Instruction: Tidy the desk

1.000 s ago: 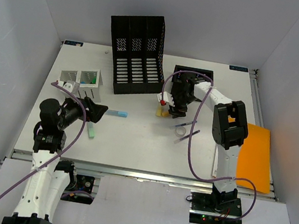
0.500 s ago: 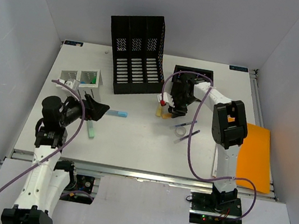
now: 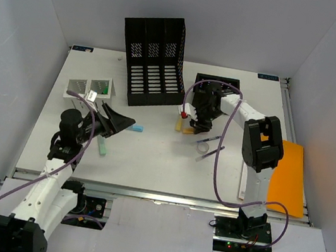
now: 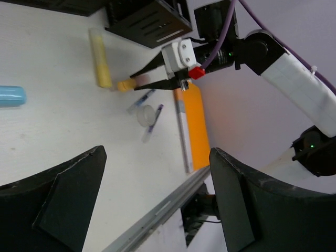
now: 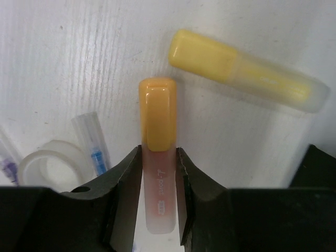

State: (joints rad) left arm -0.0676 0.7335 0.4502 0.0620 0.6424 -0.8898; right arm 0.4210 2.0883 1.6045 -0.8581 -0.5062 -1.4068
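The white desk (image 3: 149, 164) holds scattered stationery. My right gripper (image 3: 191, 122) is low over the desk's middle and shut on an orange-capped highlighter (image 5: 157, 118), whose clear body sits between the fingers (image 5: 126, 178). A yellow highlighter (image 5: 244, 79) lies just beside it, and also shows in the top view (image 3: 178, 124). My left gripper (image 3: 119, 121) is open and empty, raised above the desk's left part, near a blue highlighter (image 3: 133, 128). A green highlighter (image 3: 102, 147) lies below it. In the left wrist view the open fingers (image 4: 63, 210) frame the desk's front rail (image 4: 157, 210).
A black file organizer (image 3: 156, 60) stands at the back, with a black tray (image 3: 223, 82) to its right. A silver mesh pen holder (image 3: 91, 87) stands at the left. A tape ring (image 3: 203, 147) and pens (image 3: 210, 153) lie right of centre. An orange folder (image 3: 291, 177) lies at the right edge.
My left arm has swung to the right, so its open gripper now points toward the blue highlighter. The right gripper has stayed almost still on the orange-capped highlighter.
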